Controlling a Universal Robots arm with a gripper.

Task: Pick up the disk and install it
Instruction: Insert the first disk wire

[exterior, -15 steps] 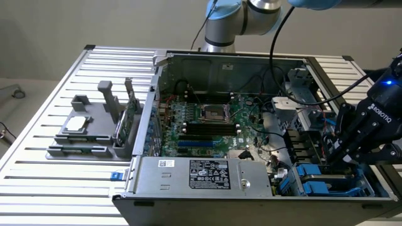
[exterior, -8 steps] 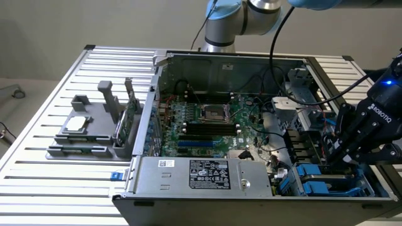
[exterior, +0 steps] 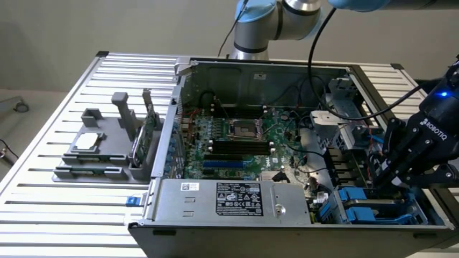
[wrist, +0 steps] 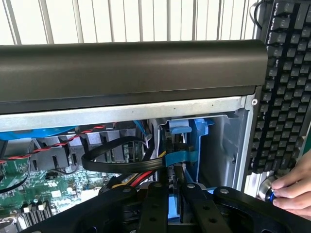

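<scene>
Exterior view: the disk point(exterior: 373, 207), in its blue carrier, sits in the drive bay at the open computer case's point(exterior: 251, 134) front corner on the exterior view's right. The gripper point(exterior: 391, 180) reaches steeply down, fingers clamped on its edge.

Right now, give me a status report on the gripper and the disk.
Gripper shut, down at drive bay. Disk's blue carrier between fingers, in bay. Black cable loop beside it.

Blue disk carrier point(exterior: 373, 207); black tool point(exterior: 394, 180); green motherboard point(exterior: 237, 142).
</scene>
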